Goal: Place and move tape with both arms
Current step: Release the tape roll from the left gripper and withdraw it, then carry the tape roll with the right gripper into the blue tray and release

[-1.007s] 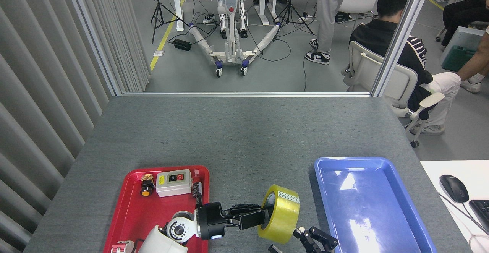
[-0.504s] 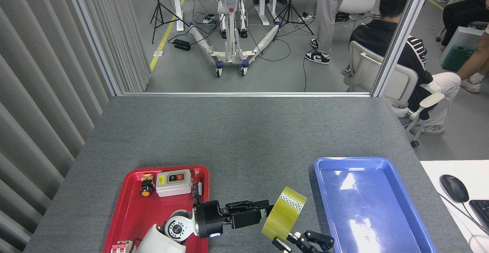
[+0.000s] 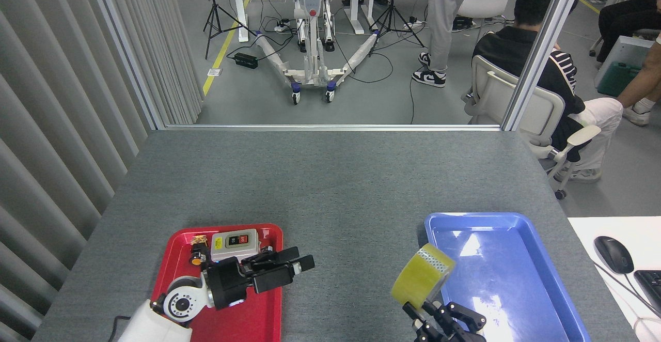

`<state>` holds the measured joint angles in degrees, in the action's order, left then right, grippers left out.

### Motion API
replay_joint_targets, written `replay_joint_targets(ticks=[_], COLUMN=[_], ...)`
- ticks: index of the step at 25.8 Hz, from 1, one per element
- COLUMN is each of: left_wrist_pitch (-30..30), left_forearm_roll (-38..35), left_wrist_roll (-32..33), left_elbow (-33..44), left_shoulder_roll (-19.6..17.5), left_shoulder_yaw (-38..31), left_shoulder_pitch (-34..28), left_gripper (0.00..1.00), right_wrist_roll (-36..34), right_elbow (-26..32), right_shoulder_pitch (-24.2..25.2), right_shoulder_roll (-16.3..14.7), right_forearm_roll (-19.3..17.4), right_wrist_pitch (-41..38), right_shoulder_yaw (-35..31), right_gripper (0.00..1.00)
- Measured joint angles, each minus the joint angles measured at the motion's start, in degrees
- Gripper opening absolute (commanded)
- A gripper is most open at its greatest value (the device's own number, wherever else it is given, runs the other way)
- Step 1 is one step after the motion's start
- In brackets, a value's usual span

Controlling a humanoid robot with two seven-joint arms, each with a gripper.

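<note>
Tape, a glossy translucent yellow roll, sits gripped in right claw; left claw spread wide.

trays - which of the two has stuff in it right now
The red tray, on the left: it holds the grey switch box and a small orange-tipped button. The blue tray on the right has nothing lying in it.

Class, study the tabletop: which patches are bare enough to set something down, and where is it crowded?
Bare: the grey table beyond both trays, the strip between the red tray and blue tray, and most of the blue tray's floor. Crowded: the red tray, holding the switch box under the left claw.
</note>
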<state>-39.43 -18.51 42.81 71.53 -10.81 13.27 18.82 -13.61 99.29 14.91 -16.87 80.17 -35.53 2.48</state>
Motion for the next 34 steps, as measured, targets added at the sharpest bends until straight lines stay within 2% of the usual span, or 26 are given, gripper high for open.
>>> replay_joint_targets(ticks=[3, 6, 9, 12, 14, 17, 23, 26, 27, 28, 30, 31, 33, 34], left_wrist_pitch=[1.2, 4.8, 14.2, 26.3, 31.8, 35.9, 42.1, 43.6, 43.8, 43.9, 44.0, 44.2, 44.2, 44.2], left_forearm_roll=[-3.0, -10.4, -23.3, -37.9, -45.1, -51.5, -54.4, -54.6, -54.6, -54.6, -54.6, -54.6, -54.4, -54.4], left_wrist_roll=[-9.9, -23.4, -38.1, -48.1, -50.9, -52.9, -55.0, -55.4, -55.5, -55.5, -55.5, -55.5, -55.5, -55.5], left_elbow=[2.5, 6.7, 12.5, 17.7, 20.1, 21.9, 23.0, 23.1, 23.1, 23.1, 23.1, 23.0, 23.0, 23.0], left_shoulder_roll=[-4.6, -8.3, -10.1, -9.8, -9.0, -7.1, -4.8, -4.6, -4.6, -4.6, -4.6, -4.6, -4.7, -4.7], left_shoulder_yaw=[-2.1, -3.8, -4.6, -5.2, -5.5, -6.6, -7.0, -6.8, -6.8, -6.8, -6.8, -6.8, -6.8, -6.8], left_shoulder_pitch=[-3.3, -7.6, -13.1, -18.6, -21.5, -24.8, -28.7, -29.2, -29.2, -29.3, -29.4, -29.4, -29.4, -29.4], left_gripper=[0.92, 0.92, 0.93, 0.94, 0.94, 0.95, 0.97, 0.98, 0.98, 0.98, 0.98, 0.98, 0.98, 0.98], right_wrist_roll=[6.8, 15.8, 25.2, 33.9, 40.1, 46.7, 50.7, 51.0, 51.0, 51.0, 51.2, 51.2, 50.2, 49.4], right_elbow=[-0.3, -0.3, -0.3, -0.3, -0.4, -1.1, -6.2, -8.4, -8.9, -9.4, -10.3, -10.6, -11.1, -11.3], right_shoulder_pitch=[-0.3, -1.5, -3.4, -5.5, -7.0, -9.3, -13.9, -16.0, -16.4, -16.8, -17.3, -17.4, -17.5, -17.5], right_shoulder_roll=[-0.7, -1.4, -2.8, -4.5, -5.5, -7.1, -9.7, -10.4, -10.5, -10.6, -10.7, -10.7, -10.6, -10.5], right_forearm_roll=[-0.2, -0.5, -0.7, -2.0, -3.7, -6.4, -9.8, -10.8, -11.0, -11.1, -11.2, -11.3, -11.3, -11.3], right_wrist_pitch=[9.2, 18.9, 27.8, 33.5, 35.6, 38.2, 42.1, 43.4, 43.7, 43.8, 44.1, 44.2, 44.3, 44.4], right_shoulder_yaw=[-0.7, -0.7, -0.3, 0.6, 1.0, 1.4, 3.0, 4.0, 4.2, 4.3, 4.5, 4.5, 4.6, 4.6], right_gripper=[0.03, 0.04, 0.05, 0.05, 0.05, 0.06, 0.08, 0.14, 0.17, 0.26, 0.62, 0.75, 0.94, 0.98])
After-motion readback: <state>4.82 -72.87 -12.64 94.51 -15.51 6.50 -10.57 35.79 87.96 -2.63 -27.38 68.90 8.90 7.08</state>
